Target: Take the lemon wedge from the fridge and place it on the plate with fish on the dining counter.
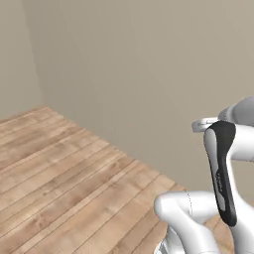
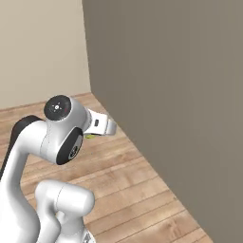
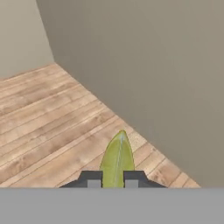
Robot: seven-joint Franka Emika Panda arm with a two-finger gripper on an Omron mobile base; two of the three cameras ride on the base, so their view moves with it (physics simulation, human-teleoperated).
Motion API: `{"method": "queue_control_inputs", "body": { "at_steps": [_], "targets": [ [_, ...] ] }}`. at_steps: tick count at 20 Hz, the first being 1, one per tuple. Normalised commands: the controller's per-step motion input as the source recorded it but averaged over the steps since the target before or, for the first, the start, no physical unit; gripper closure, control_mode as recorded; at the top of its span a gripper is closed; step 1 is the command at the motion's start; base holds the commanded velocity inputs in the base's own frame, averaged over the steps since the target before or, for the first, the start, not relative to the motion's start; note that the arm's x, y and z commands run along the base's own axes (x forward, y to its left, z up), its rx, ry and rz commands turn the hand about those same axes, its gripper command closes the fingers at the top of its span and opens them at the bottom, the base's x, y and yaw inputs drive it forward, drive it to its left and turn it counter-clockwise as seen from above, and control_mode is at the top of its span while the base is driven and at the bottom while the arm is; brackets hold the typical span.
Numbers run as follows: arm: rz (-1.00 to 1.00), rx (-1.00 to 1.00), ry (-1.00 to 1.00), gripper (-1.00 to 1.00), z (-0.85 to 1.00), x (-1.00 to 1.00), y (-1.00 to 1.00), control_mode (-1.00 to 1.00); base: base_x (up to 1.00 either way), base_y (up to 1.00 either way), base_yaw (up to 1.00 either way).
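Base views flank arm, facing shared wood floor, wall corner; hand view looks along jaws.

In the hand view, the lower end of the lemon wedge is hidden between the two dark fingertips, so its full length cannot be told. In the right base view, only a small yellow-green speck of the wedge is seen; the rest is covered by the gripper itself.
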Motion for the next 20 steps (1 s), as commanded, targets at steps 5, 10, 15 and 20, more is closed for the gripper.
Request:
{"method": "queue_control_inputs", "body": {
  "at_steps": [5,10,15,20],
  "targets": [
    [0.0,0.0,0.0,1.0,0.0,0.0,0.0,1.0,-0.09,0.36,0.76],
    [0.0,0.0,0.0,1.0,0.0,0.0,0.0,1.0,-0.01,0.45,0.76],
    [0.0,0.0,0.0,1.0,0.0,0.0,0.0,1.0,-0.03,0.37,0.76],
    [0.0,0.0,0.0,1.0,0.0,0.0,0.0,1.0,-0.01,0.42,0.76]
  ]
}}
